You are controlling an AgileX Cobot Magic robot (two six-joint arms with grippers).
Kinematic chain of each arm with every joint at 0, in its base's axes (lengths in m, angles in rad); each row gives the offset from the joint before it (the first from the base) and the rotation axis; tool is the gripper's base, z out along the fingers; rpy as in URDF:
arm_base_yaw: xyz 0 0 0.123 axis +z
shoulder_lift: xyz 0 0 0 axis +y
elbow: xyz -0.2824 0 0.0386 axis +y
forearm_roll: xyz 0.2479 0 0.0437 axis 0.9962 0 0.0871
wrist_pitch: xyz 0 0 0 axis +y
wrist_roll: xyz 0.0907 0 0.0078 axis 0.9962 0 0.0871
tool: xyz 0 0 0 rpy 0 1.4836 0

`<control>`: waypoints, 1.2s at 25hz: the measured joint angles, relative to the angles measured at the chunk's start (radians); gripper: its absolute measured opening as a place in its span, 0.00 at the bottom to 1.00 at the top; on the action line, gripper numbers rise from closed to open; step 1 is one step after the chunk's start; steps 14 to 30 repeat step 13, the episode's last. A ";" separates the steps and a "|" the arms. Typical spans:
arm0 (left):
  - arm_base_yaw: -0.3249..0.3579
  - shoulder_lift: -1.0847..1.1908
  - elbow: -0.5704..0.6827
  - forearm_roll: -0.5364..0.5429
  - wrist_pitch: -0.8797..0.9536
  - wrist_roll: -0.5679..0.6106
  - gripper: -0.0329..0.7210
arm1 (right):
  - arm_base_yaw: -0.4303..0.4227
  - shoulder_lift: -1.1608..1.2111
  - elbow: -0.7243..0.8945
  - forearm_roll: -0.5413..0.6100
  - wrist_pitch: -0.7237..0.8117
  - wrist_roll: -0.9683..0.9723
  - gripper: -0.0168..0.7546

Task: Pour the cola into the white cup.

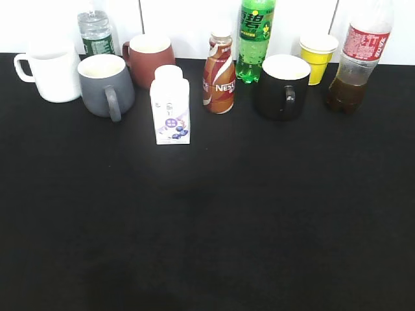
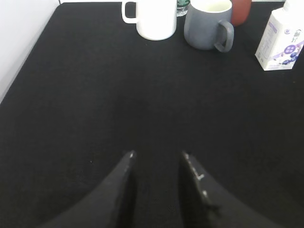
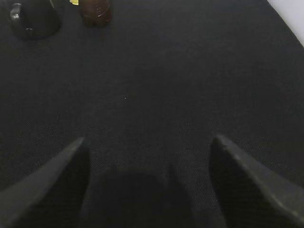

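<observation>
The cola bottle [image 1: 360, 58], clear with dark liquid and a red label, stands upright at the back right; its base shows in the right wrist view [image 3: 96, 10]. The white cup [image 1: 52, 70] stands at the back left, handle to the left; it also shows in the left wrist view [image 2: 153, 18]. Neither gripper shows in the exterior view. My left gripper [image 2: 156, 154] hovers over bare black cloth, jaws a little apart and empty. My right gripper [image 3: 148, 138] is wide open and empty, well short of the cola.
Along the back stand a water bottle [image 1: 95, 30], grey mug [image 1: 106, 84], brown mug [image 1: 149, 58], white carton [image 1: 171, 103], Nescafe bottle [image 1: 219, 74], green soda bottle [image 1: 255, 39], black mug [image 1: 283, 85] and yellow paper cup [image 1: 317, 57]. Black cloth [image 1: 207, 227] covers the table.
</observation>
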 joint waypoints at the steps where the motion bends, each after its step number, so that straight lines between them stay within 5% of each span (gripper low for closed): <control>1: 0.000 0.000 0.000 0.000 0.000 0.000 0.35 | 0.000 0.000 0.000 0.000 0.000 0.000 0.79; 30: 0.000 0.000 0.000 0.000 0.000 0.000 0.35 | 0.000 0.000 0.000 0.000 0.000 -0.001 0.79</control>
